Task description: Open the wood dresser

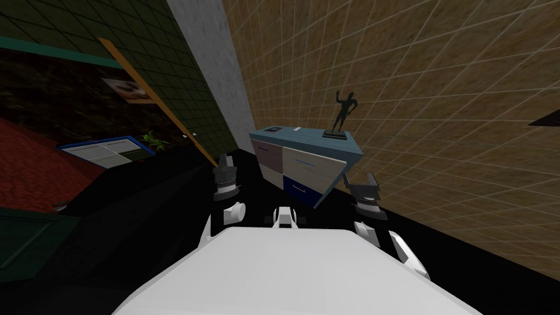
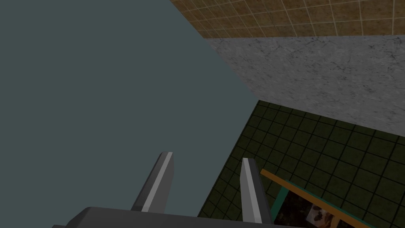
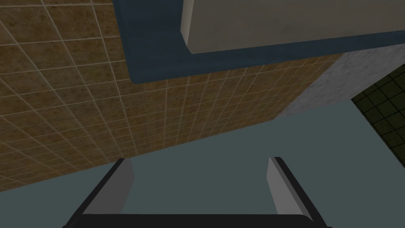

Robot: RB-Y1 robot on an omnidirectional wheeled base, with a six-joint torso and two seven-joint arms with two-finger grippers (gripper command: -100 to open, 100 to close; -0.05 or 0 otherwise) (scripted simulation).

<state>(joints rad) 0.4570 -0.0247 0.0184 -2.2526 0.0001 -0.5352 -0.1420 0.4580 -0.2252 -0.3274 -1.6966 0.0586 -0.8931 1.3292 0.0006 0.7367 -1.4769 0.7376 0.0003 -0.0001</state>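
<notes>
The dresser stands ahead against the tan tiled wall. It has a blue frame, pale drawer fronts with thin handles and one dark blue drawer low down. My right gripper hovers open just short of its near corner, apart from it. In the right wrist view the dresser's blue edge and a pale front panel lie beyond the open right gripper. My left gripper is raised to the left of the dresser. In its own view the left gripper holds nothing, and its fingers stand apart with a narrower gap.
A dark figurine stands on the dresser's top, with two small flat items beside it. A grey wall strip and a green tiled wall meet left of the dresser. A plant and a blue-framed flat panel lie farther left.
</notes>
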